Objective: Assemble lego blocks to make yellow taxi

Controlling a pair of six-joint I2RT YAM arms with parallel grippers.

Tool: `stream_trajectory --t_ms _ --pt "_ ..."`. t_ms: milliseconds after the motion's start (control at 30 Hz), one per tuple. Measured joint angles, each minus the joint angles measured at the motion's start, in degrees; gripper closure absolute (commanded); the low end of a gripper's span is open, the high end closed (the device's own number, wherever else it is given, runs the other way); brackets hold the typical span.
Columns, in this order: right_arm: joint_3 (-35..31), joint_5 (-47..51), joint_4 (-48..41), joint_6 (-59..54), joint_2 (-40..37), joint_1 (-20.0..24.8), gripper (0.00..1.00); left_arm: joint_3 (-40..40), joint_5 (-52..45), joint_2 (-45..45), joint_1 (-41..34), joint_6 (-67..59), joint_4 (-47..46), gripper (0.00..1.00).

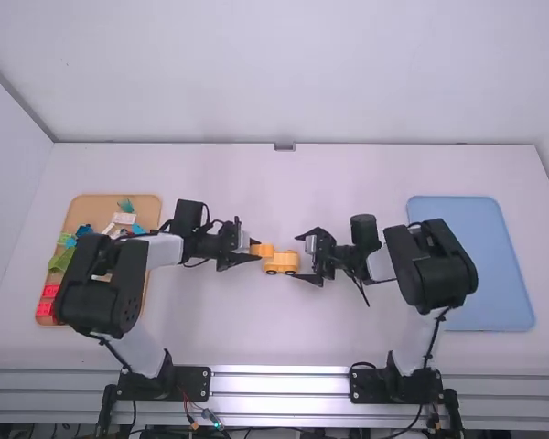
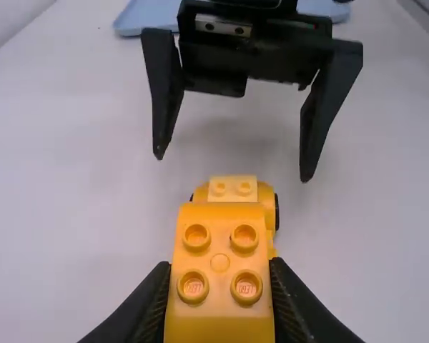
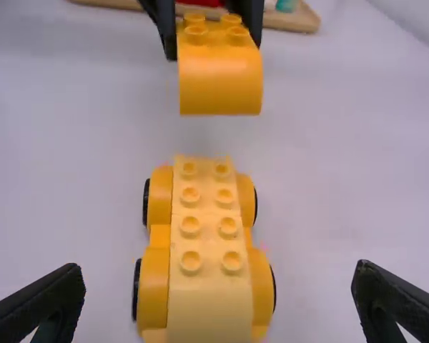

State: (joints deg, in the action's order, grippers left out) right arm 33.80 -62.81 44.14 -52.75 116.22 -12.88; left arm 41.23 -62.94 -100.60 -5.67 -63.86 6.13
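Near the table's middle, my left gripper [image 1: 252,252] is shut on an orange block [image 1: 263,250]. A yellow-orange wheeled car base [image 1: 281,263] rests close by on the table. In the left wrist view the studded orange block [image 2: 220,261] is between the fingers of my left gripper [image 2: 220,275], partly covering the car base [image 2: 232,189]. My right gripper [image 1: 296,255] is open at the car's right side. The right wrist view has the block [image 3: 220,82] held up beyond the car base [image 3: 207,236], apart from it; my right gripper [image 3: 218,268] stands open with its fingers spread wide.
On the left, a wooden tray [image 1: 84,208] holds several loose blocks in red, green, blue and white, partly behind the left arm. A light blue tray [image 1: 494,265] lies at the right, partly covered by the right arm.
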Motion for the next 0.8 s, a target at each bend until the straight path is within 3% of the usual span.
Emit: stream_trajectory --t_ms 133,333,467,800 --pt "1.3 -2.0 5.1 3.8 4.7 -1.4 0.01 0.0 1.4 0.0 -1.8 1.4 0.0 0.92" --pt "4.8 -0.5 3.1 7.5 7.8 -4.8 0.0 0.0 2.1 0.0 -3.6 2.4 0.9 0.95" --pt "5.7 2.7 1.7 9.3 7.8 -5.9 0.1 0.0 2.1 -1.7 -3.6 4.2 5.2 0.91" --pt "4.9 5.6 2.0 9.1 7.8 -5.0 0.16 0.0 2.1 -5.3 -3.6 7.1 8.4 0.91"
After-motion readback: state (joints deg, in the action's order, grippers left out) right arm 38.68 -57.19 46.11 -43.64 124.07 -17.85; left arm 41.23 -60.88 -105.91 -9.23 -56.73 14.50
